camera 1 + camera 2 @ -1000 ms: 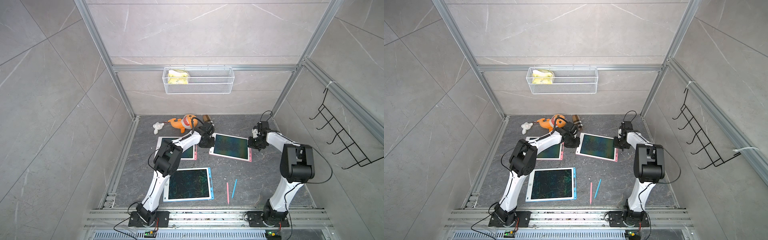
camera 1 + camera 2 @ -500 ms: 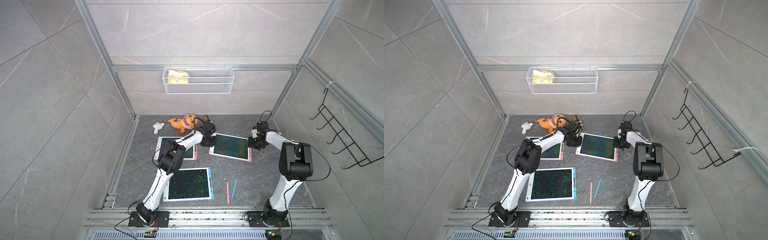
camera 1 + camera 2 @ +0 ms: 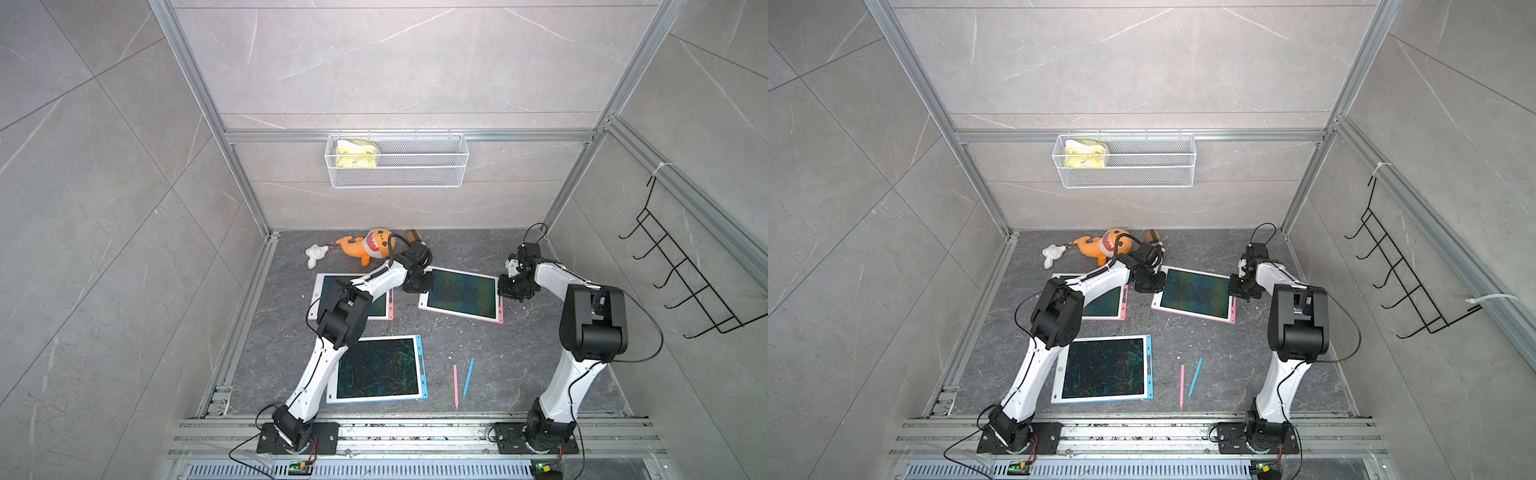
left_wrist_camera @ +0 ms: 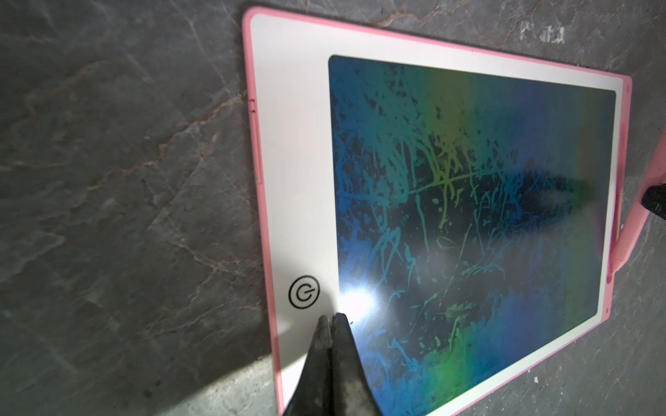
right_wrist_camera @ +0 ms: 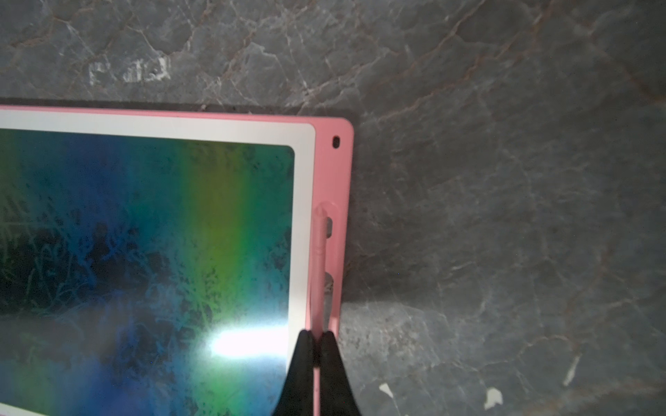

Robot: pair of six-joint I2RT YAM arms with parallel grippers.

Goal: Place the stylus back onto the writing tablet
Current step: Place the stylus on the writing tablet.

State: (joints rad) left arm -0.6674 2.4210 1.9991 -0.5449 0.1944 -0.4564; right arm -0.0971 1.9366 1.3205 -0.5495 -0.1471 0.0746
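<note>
Stylus spares near worktop (image 3: 478, 332) front edge: pink spare (image 3: 455, 386), blue spare (image 3: 468, 377), side by side, right of blue-framed tablet (image 3: 378, 369). Further back, right of middle: pink-framed tablet (image 5: 331, 173). Held stylus (image 5: 319, 252) slants up out of groove in its pink edge strip, pinched between closed jaws of right tool (image 5: 317, 335); not seated. Left tool (image 4: 331, 317) closed, empty, tips at tablet's white bezel beside power symbol (image 4: 303, 291). Second pink tablet (image 3: 380, 305) toward left edge. Far edge: orange plush (image 3: 365, 247).
</note>
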